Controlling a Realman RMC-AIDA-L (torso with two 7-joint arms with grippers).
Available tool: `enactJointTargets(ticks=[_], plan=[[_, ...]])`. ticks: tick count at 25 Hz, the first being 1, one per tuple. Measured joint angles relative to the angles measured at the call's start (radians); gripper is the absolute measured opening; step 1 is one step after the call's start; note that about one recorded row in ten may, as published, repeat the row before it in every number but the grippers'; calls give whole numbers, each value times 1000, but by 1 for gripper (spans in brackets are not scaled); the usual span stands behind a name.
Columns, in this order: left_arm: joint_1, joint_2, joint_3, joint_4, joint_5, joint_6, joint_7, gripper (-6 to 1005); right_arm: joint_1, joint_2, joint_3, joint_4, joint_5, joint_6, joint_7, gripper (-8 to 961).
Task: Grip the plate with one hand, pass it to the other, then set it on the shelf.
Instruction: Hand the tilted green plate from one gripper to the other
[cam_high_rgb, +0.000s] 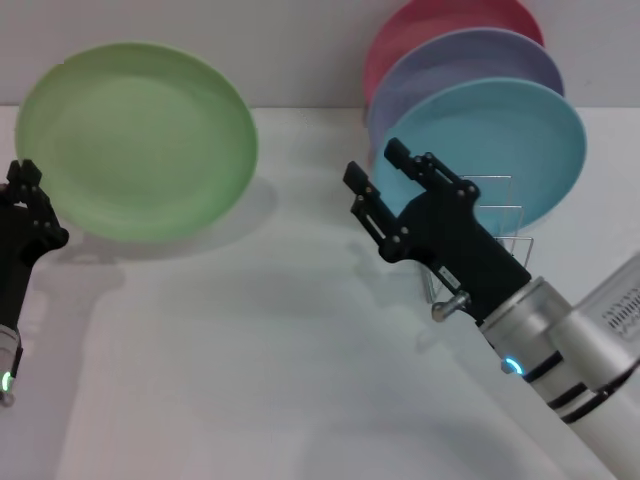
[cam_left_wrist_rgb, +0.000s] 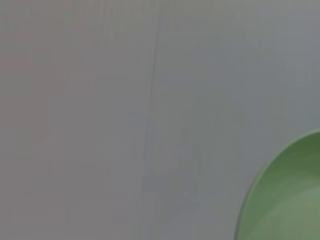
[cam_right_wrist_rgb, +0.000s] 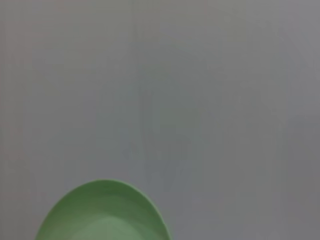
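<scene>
My left gripper's fingers (cam_high_rgb: 28, 195) pinch the lower left edge of the large round light green plastic plate (cam_high_rgb: 135, 138), which stands lifted and tilted, its face turned toward my head camera, clear of the white table (cam_high_rgb: 250, 380). My left gripper (cam_high_rgb: 25, 205), black with a green glowing ring low on its arm, is at the far left of the head view. The left wrist view shows only an arc of the green plate against grey wall.

My right gripper (cam_high_rgb: 372, 182), black with a blue light on its white arm, hovers mid-scene with its fingers partly open and nothing between them, well apart from the green plate and pointed toward it. Its wrist view catches the plate's rim ahead.

Behind the right gripper stands the small silver wire rack (cam_high_rgb: 495, 225), carrying a turquoise plate (cam_high_rgb: 490, 140), a lavender plate (cam_high_rgb: 470, 65) and a pink plate (cam_high_rgb: 440, 25) upright.

Judgement: grip done, plate raised. Handover not yet made. Left to do: right fingers take the rim, left fingers let go, plate goes into the rack in front of the turquoise one.
</scene>
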Motion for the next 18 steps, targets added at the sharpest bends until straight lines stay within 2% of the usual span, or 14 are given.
enactJointTargets(ticks=[9, 18], plan=[[55, 0, 80, 119, -159, -26, 243, 26, 50, 0, 8, 2, 0, 81, -4, 514], [89, 0, 177, 201, -276, 20, 432, 26, 94, 0, 12, 2, 2, 149, -6, 514]])
